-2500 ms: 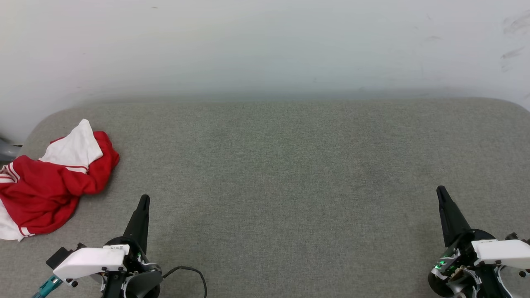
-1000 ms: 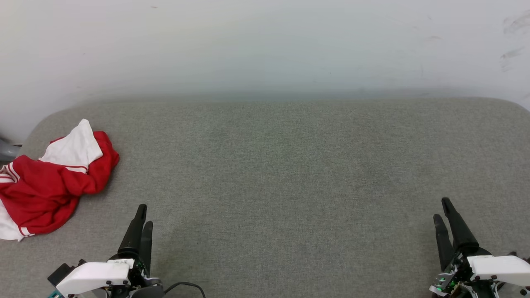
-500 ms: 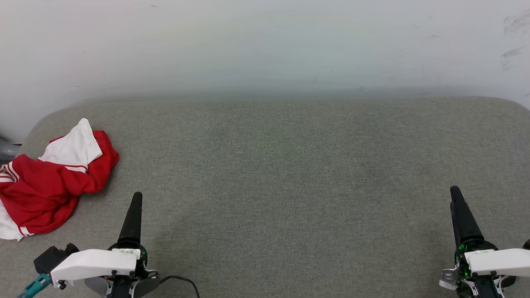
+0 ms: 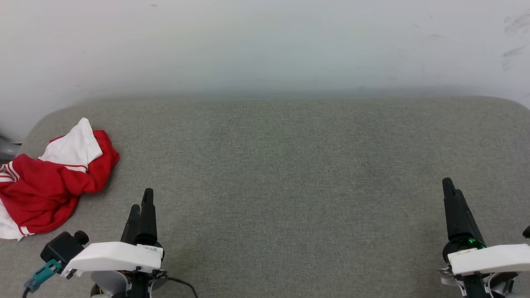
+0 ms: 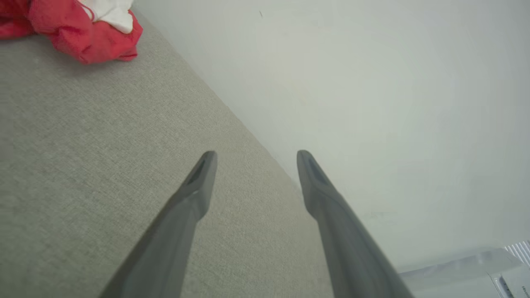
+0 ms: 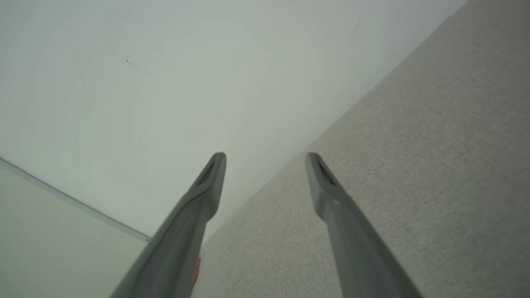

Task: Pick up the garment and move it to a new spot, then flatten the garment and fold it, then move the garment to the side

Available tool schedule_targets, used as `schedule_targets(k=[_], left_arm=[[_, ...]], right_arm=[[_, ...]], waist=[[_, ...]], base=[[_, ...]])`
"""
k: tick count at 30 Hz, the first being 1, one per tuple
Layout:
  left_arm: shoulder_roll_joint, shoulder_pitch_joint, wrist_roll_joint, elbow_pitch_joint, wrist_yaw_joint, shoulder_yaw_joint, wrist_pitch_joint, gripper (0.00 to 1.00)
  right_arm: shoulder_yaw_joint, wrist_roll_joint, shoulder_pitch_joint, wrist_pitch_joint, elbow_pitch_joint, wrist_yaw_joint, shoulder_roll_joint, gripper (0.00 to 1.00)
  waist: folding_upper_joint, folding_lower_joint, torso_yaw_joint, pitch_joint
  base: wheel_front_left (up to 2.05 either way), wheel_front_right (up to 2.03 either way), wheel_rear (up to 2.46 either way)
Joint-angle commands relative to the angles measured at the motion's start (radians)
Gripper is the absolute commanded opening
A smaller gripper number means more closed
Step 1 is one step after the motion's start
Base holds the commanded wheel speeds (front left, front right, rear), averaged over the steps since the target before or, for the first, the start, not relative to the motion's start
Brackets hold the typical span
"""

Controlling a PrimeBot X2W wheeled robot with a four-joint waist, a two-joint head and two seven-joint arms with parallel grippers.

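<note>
The garment (image 4: 45,186) is a red T-shirt with white sleeve ends, lying crumpled at the far left of the grey padded table (image 4: 281,165). In the left wrist view the garment (image 5: 91,33) sits in the top left corner. My left gripper (image 4: 141,200) hovers well above the table at the lower left, to the right of the garment and apart from it. Its jaws stand open and empty in the left wrist view (image 5: 253,159). My right gripper (image 4: 449,186) is at the lower right, far from the garment, open and empty in the right wrist view (image 6: 265,159).
A pale wall (image 4: 265,45) runs along the table's far edge. A grey object (image 4: 6,150) pokes in at the left edge behind the garment. A dark cable (image 4: 182,283) trails from my left wrist.
Both grippers have risen slightly and rolled about their wrists, so their fingers line up differently in the head view. The garment has not moved.
</note>
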Motion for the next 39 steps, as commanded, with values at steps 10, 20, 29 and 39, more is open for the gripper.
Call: schedule_targets(k=[10, 20, 29, 39], left_arm=[[0.005, 0.008, 0.224, -0.036, 0.045, -0.038, -0.041, 1.00], [0.026, 0.017, 0.370, -0.043, 0.078, -0.082, -0.073, 1.00], [0.044, 0.027, 0.478, -0.055, 0.106, -0.125, -0.098, 1.00], [0.061, 0.036, 0.585, -0.069, 0.136, -0.168, -0.125, 1.00]], right_arm=[[0.031, -0.227, 0.013, -0.044, -0.054, 0.000, -0.003, 1.00], [0.045, -0.378, 0.033, -0.074, -0.048, 0.000, -0.003, 1.00], [0.052, -0.496, 0.048, -0.100, -0.043, 0.000, -0.003, 1.00], [0.057, -0.610, 0.059, -0.126, -0.053, 0.000, -0.003, 1.00]], waist=[[0.0000, -0.0001, 0.004, -0.001], [0.0000, -0.0001, 0.006, -0.001], [0.0000, -0.0001, 0.007, -0.003], [0.0000, -0.0001, 0.010, -0.003]], base=[[0.00, 0.00, 0.00], [0.00, 0.00, 0.00], [0.00, 0.00, 0.00], [0.00, 0.00, 0.00]])
